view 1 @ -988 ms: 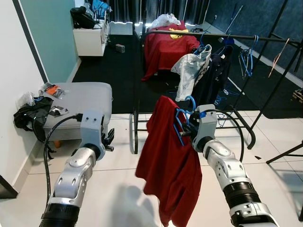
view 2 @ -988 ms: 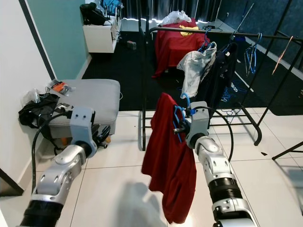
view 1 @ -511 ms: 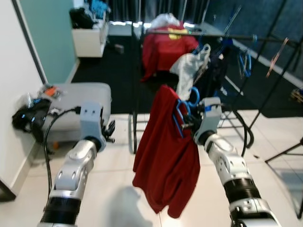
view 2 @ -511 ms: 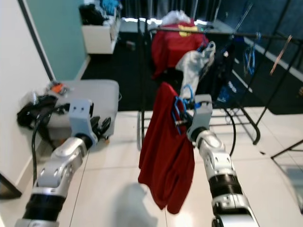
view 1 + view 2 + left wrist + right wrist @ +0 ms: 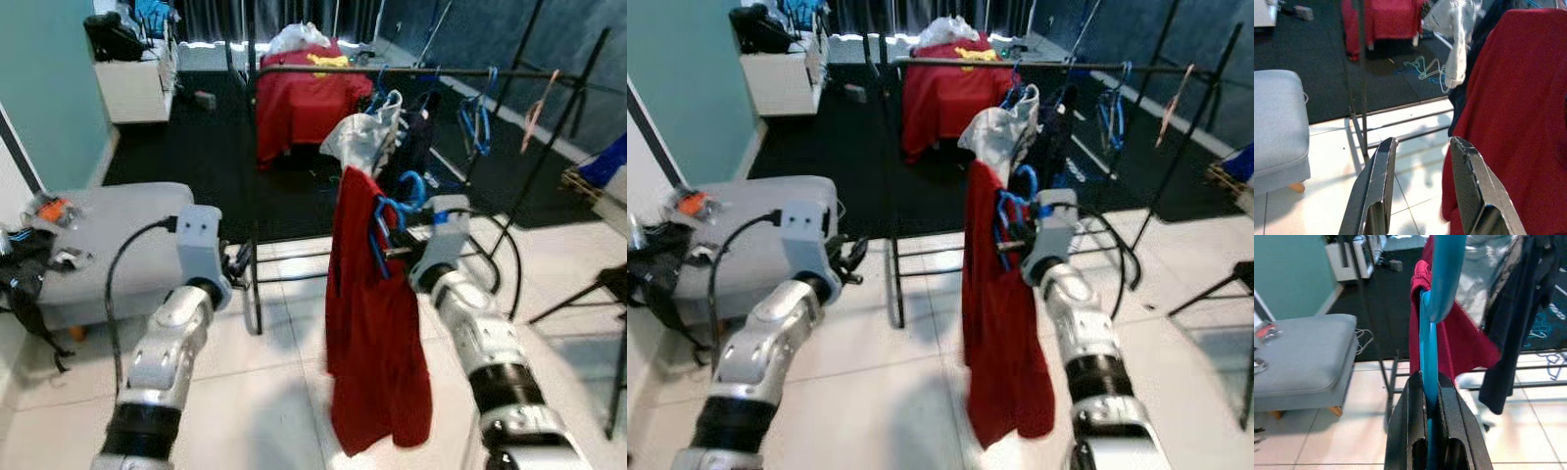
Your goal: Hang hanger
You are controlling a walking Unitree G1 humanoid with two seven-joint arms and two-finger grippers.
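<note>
— Closer to the clothes rack [image 5: 411, 71] than a second ago, with the whole view swung toward it; right gripper [image 5: 1011, 244] raised a little higher. Grip?

— Clenched on the blue hanger [image 5: 1427, 367], flat between both black fingers [image 5: 1405, 431], hook curling up above them. Red garment [image 5: 377, 323] draped over that hanger, hanging down toward the white tile floor [image 5: 284, 392], just in front of the rack's near end.

— And the left gripper [image 5: 1420, 196]?

— Released, fingers parted with nothing between them, held low to the left of the red cloth, pointing at the rack's foot.

— Further out?

— On the rail: a white shirt [image 5: 362, 142], dark clothes and spare blue hangers [image 5: 477, 117]. Behind, another red garment [image 5: 304, 93]. Off to the left, a grey ottoman [image 5: 108, 240] by the teal wall [image 5: 49, 88].
</note>
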